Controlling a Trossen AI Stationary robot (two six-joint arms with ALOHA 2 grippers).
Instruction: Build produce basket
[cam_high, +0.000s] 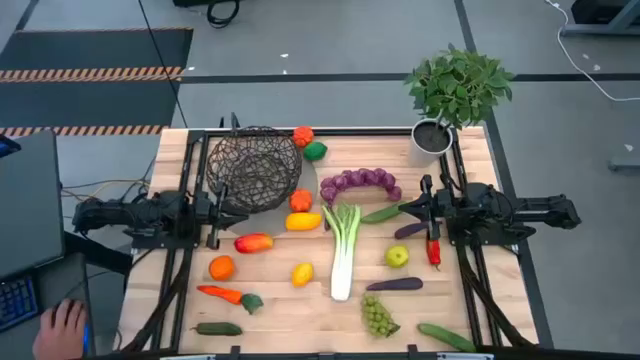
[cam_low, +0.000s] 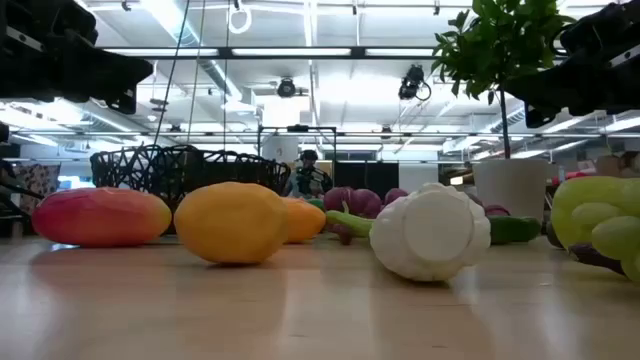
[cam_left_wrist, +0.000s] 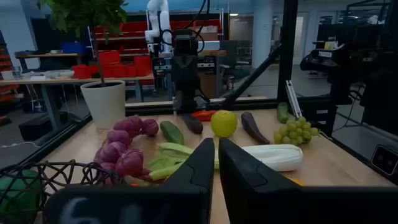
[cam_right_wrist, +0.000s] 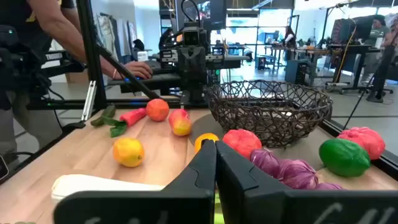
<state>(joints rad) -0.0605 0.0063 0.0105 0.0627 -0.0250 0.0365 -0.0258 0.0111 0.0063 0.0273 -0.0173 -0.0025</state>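
While the left gripper (cam_high: 238, 212) waits at the left side of the table (cam_high: 290, 305), its two fingers (cam_left_wrist: 198, 163) are pressed together and hold nothing. It sits just beside the basket (cam_high: 254, 166). The right gripper (cam_high: 408, 208) waits at the right side of the table, and its fingers (cam_right_wrist: 202, 163) are pressed together too, with nothing between them.

Near the back left corner stands the basket, and nothing can be seen inside it. A red pepper (cam_high: 303, 136) and a green pepper (cam_high: 316, 151) lie just beside it. All the fruit and vegetables lie spread out on the table. The leek (cam_high: 343, 250) lies in the middle, with the string of red onions behind it. A yellow pepper (cam_high: 303, 221), a lemon (cam_high: 302, 273) and an orange (cam_high: 221, 267) lie to its left. The carrot (cam_high: 225, 295) lies near the front left. The apple (cam_high: 397, 257) and the green grapes (cam_high: 377, 317) lie to the right of the leek. A potted plant (cam_high: 448, 100) stands at the back right corner.
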